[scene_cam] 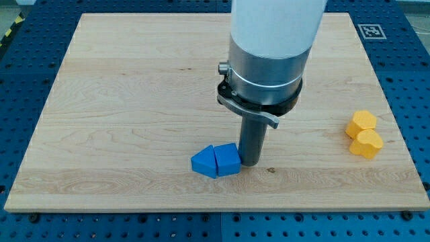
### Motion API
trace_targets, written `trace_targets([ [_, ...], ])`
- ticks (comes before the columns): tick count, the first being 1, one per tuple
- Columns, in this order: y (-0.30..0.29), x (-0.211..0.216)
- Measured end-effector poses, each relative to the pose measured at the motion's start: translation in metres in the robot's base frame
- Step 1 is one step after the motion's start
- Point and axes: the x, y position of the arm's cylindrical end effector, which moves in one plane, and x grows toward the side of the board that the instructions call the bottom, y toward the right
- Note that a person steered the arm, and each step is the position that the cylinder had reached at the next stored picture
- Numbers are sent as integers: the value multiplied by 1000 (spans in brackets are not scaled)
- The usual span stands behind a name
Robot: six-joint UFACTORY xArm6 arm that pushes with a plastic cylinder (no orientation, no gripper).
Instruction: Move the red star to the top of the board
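No red star shows in the camera view; the arm's wide body may hide it. My tip (250, 163) rests on the wooden board (121, 101) in its lower middle. It touches the right side of a blue cube (227, 159). A blue triangular block (203, 163) lies against that cube's left side.
Two yellow blocks stand touching each other near the board's right edge, one (361, 122) above the other (367, 143). The arm's white and silver body (269, 54) covers the board's top middle. A blue perforated table (20, 81) surrounds the board.
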Motion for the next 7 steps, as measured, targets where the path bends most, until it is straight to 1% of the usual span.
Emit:
trace_targets([
  [2,0,26],
  [3,9,29],
  [5,54,14],
  [6,59,14],
  [7,87,-4],
])
